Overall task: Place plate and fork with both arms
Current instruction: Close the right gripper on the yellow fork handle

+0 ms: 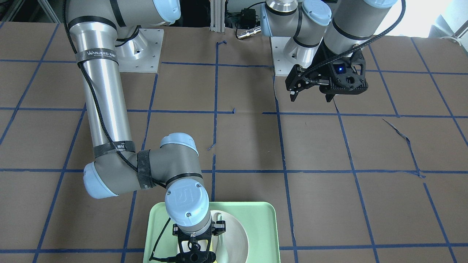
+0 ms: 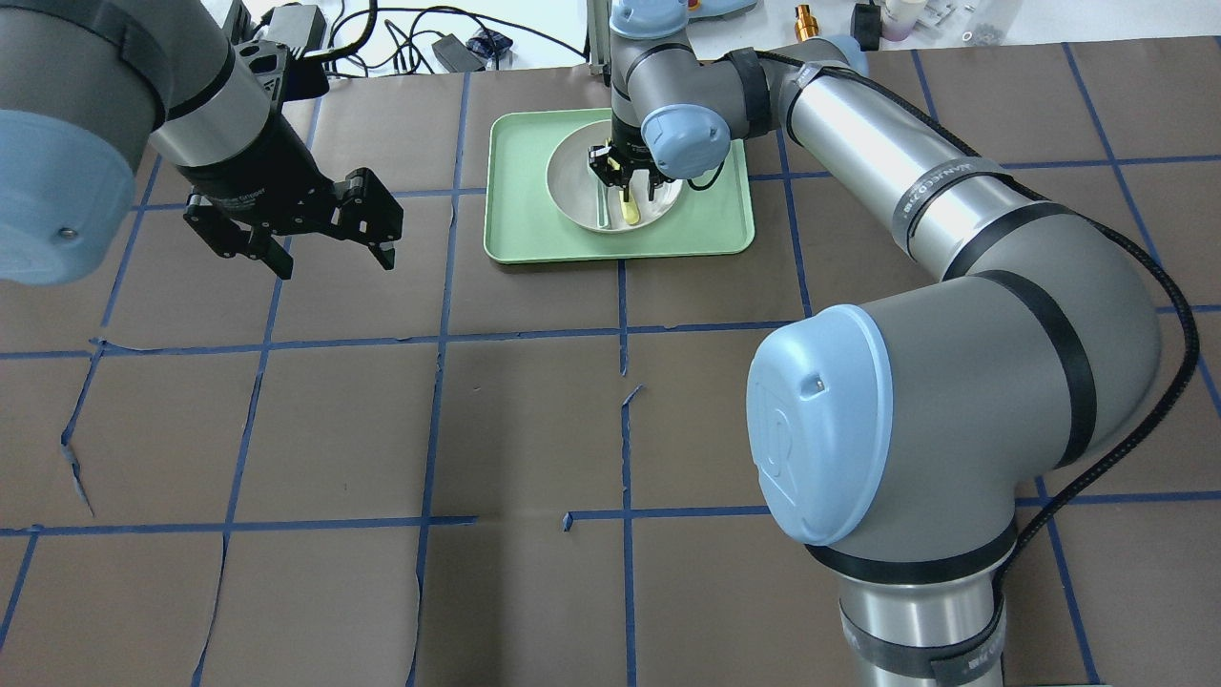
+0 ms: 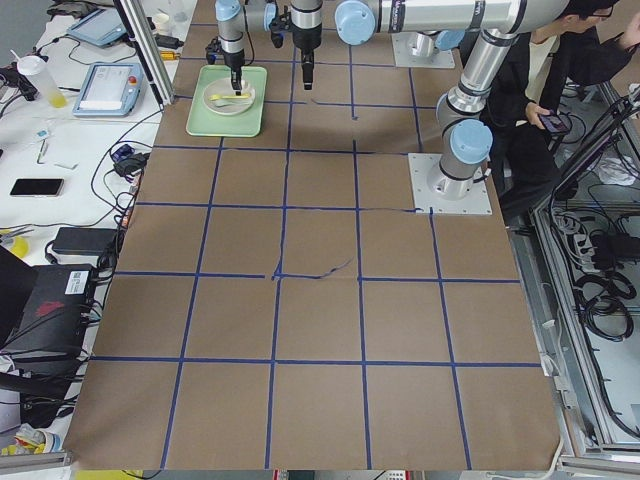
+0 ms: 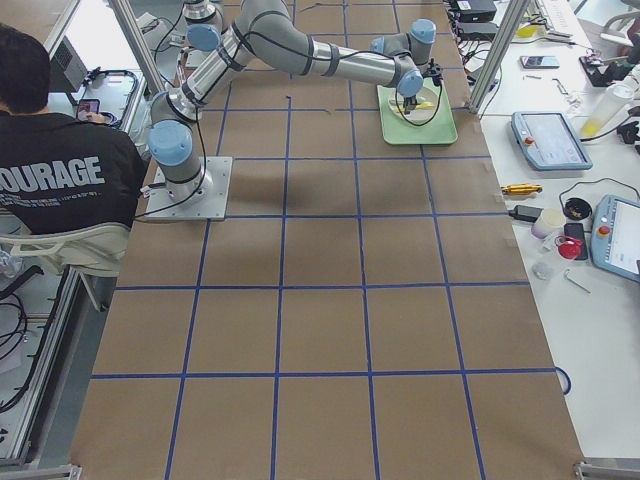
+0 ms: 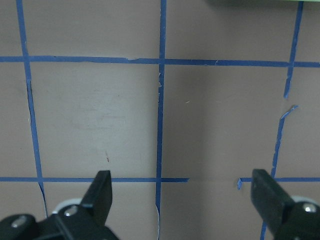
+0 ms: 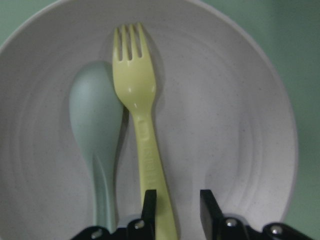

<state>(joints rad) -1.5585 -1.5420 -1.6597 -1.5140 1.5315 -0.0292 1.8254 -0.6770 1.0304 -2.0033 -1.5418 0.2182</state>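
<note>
The off-white plate (image 6: pixel 240 125) sits on the mint-green tray (image 2: pixel 515 229) at the far side of the table. The yellow fork (image 6: pixel 140 115) lies in the plate, tines pointing away from my right gripper, beside a pale grey-green spoon (image 6: pixel 97 130). My right gripper (image 6: pixel 177 197) hangs straight down over the plate (image 2: pixel 572 191). Its jaws are narrowed around the fork's handle end, with a gap still showing on one side. My left gripper (image 2: pixel 334 253) is wide open and empty, hovering above bare table to the left of the tray.
The table is covered in brown paper with a blue tape grid (image 5: pixel 161 100). The tray (image 1: pixel 263 219) lies near the far edge. Cables and small items lie beyond the far edge (image 2: pixel 448 48). A person (image 4: pixel 60 180) sits beside the robot's bases.
</note>
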